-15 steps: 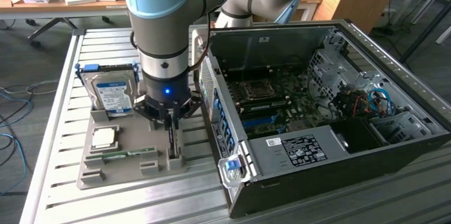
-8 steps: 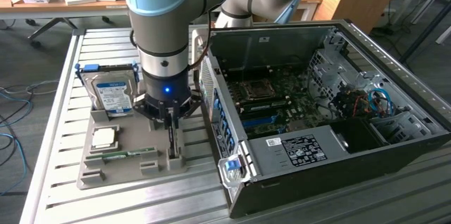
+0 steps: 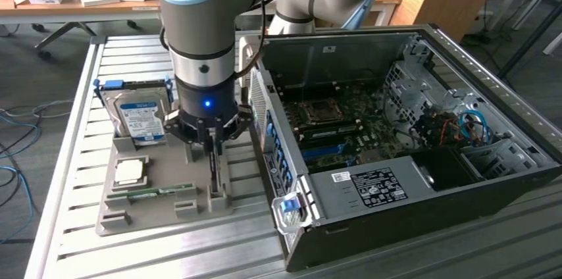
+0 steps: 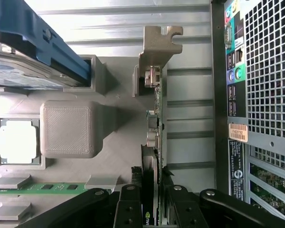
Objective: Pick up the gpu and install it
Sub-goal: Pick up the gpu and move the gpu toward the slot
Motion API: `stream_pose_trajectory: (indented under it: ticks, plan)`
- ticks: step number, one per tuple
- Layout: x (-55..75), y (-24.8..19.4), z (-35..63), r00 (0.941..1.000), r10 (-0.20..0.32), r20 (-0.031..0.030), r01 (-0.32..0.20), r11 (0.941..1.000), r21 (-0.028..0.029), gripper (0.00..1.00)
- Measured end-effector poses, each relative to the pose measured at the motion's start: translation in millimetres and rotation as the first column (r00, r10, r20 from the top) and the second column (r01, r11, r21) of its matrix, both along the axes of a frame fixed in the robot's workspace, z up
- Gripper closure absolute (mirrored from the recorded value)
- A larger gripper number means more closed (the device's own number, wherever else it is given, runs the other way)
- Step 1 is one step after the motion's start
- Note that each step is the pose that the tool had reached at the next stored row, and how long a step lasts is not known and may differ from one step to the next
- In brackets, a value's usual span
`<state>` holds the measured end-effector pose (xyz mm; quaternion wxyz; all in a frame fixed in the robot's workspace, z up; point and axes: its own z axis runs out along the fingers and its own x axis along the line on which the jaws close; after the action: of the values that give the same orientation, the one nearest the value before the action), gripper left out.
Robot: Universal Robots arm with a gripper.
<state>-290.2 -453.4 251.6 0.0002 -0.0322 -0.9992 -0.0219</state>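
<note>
Gpu [image 4: 156,137] stands on edge, bracket [image 4: 157,47] away from gripper [image 4: 151,202].

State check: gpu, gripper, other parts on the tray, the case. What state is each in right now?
gpu: standing on edge in its slot on the tray, not installed.
gripper: at the gpu's upper edge; closed on it.
hard drive: upright in its tray slot.
processor: flat in its tray recess.
memory stick: standing on edge in the tray.
computer case: lying on its side, open.
</note>
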Motion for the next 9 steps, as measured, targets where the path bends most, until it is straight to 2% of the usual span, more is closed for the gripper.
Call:
stream_pose_trajectory:
  ticks: [9]
  plan:
    - [0.0,0.0,27.2,1.0,0.0,0.0001,0.0,1.0,0.0013,0.74]
